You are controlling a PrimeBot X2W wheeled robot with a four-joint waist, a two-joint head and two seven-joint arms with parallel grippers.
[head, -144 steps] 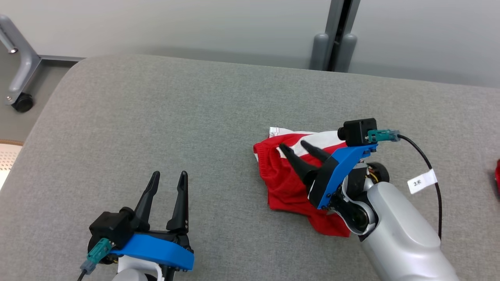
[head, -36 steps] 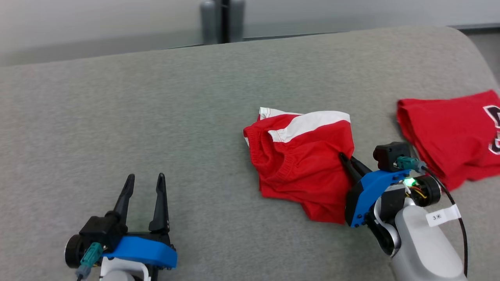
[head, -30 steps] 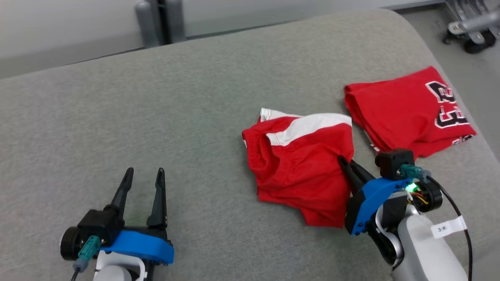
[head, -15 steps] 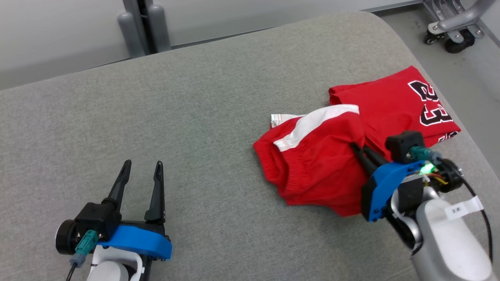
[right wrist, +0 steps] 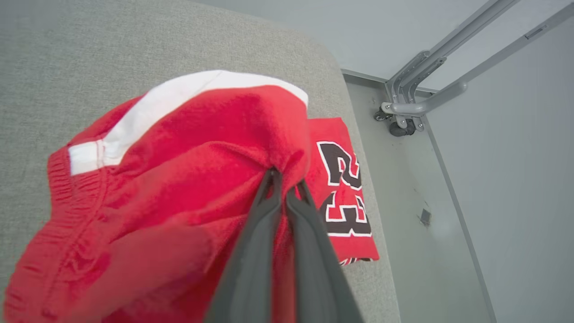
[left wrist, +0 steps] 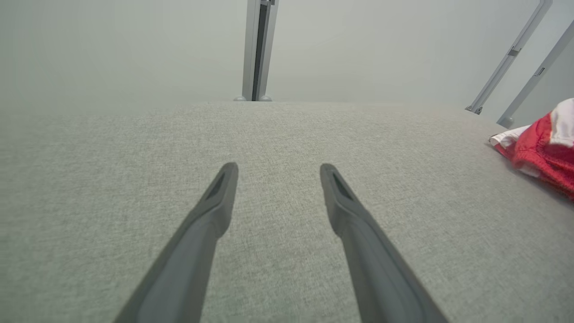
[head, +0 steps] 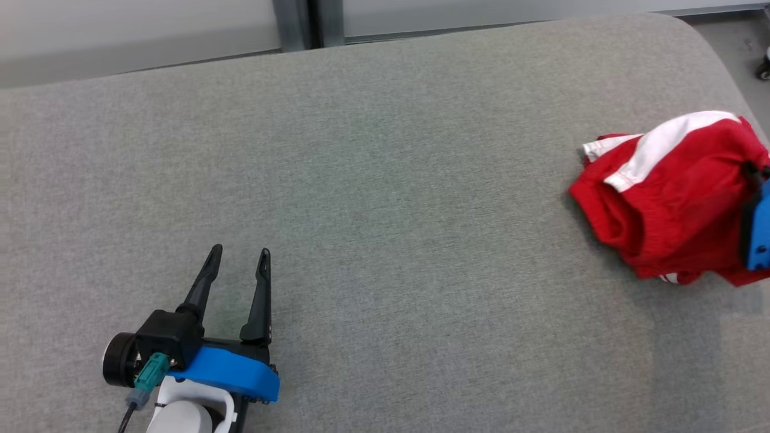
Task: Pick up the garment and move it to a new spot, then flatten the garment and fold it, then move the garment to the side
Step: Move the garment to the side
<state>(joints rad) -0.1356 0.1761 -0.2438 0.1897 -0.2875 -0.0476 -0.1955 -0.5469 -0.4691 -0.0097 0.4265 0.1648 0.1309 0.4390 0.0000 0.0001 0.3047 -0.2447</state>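
The garment [head: 668, 198] is a bunched pair of red shorts with a white stripe, at the right edge of the grey cushion; it also shows at the right edge of the left wrist view as red cloth [left wrist: 545, 148]. My right gripper [right wrist: 287, 181] is shut on a pinch of the garment [right wrist: 179, 170], lifting it over a folded red jersey. A blue part of that gripper's mount [head: 759, 231] shows at the head view's right edge. My left gripper [head: 239, 255] stands open and empty low at the left, above bare cushion [left wrist: 278, 134].
A folded red jersey with number 23 [right wrist: 343, 188] lies under the held garment near the cushion's right end. Past that end is floor with a grey wheeled metal frame [right wrist: 412, 105]. A grey post [left wrist: 258, 49] stands behind the cushion.
The head camera has swung, so the whole picture shifted. My right gripper has carried the garment rightward over the folded jersey. The left gripper has stayed open and moved lower.
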